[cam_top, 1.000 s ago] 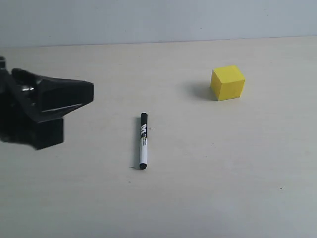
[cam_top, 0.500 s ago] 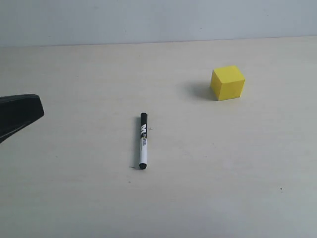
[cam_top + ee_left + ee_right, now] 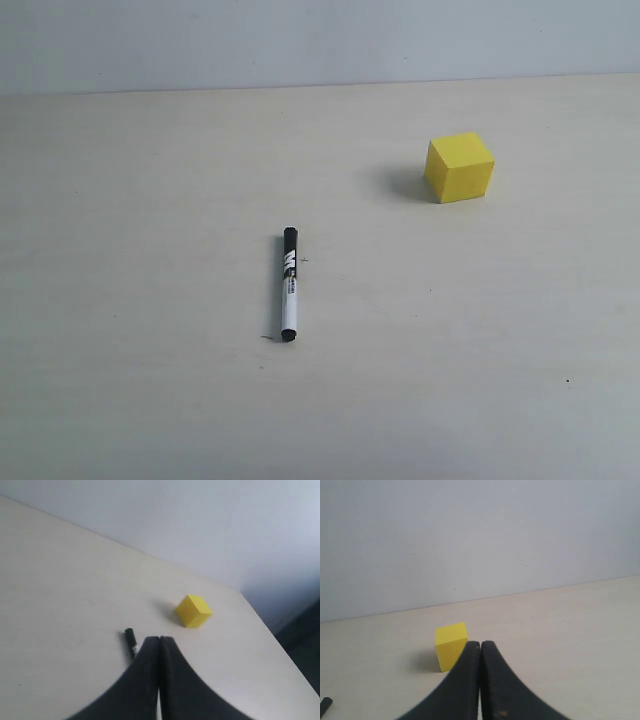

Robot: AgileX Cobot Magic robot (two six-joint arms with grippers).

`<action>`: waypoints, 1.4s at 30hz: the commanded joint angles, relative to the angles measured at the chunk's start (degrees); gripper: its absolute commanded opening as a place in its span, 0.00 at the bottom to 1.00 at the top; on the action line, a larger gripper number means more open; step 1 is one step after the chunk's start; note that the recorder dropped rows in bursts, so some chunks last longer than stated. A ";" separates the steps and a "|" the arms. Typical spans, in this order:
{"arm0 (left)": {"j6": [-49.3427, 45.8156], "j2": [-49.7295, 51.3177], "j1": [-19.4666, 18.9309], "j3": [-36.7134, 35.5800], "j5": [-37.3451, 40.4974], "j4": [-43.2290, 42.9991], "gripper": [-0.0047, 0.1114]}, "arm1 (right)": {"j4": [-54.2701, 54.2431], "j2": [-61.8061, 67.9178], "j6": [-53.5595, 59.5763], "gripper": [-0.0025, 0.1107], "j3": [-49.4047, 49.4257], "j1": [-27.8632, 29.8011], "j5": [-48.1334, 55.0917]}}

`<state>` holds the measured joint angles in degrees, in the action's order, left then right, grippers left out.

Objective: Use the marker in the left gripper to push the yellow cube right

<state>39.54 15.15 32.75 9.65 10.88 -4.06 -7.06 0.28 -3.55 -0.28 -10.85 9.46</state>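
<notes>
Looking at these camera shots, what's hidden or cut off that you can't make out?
Exterior view: neither tool is in frame.
Left wrist view: the left tool covers most of the marker; only its black end shows.
Right wrist view: the right tool hides the cube's lower corner, and the frame edge cuts off the marker.

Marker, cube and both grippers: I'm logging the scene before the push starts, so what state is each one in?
marker: lying flat on the table, held by nothing
yellow cube: sitting flat on the table, touched by nothing
left gripper: shut, empty, out of the exterior view
right gripper: shut, empty, out of the exterior view
</notes>
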 commanded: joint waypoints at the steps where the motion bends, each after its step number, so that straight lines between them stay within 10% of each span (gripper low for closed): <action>1: 1.66 -10.49 -8.85 -6.98 0.18 0.39 0.04 | -0.05 -0.28 0.48 0.02 0.28 0.21 -0.56; 11: -2.26 -15.15 -15.51 -9.65 0.24 -0.32 0.04 | -0.05 -0.28 0.48 0.02 0.28 0.21 -0.56; 19: -40.17 -15.15 -18.07 -9.65 -0.19 7.90 0.04 | -0.05 -0.28 0.48 0.02 0.28 0.21 -0.56; 42: -34.86 -15.15 -26.20 -9.65 0.86 2.67 0.04 | -0.05 -0.28 0.48 0.02 0.28 0.21 -0.56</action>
<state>4.04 0.38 7.48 0.19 11.56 -1.12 -7.06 0.28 -3.55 -0.28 -10.85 9.46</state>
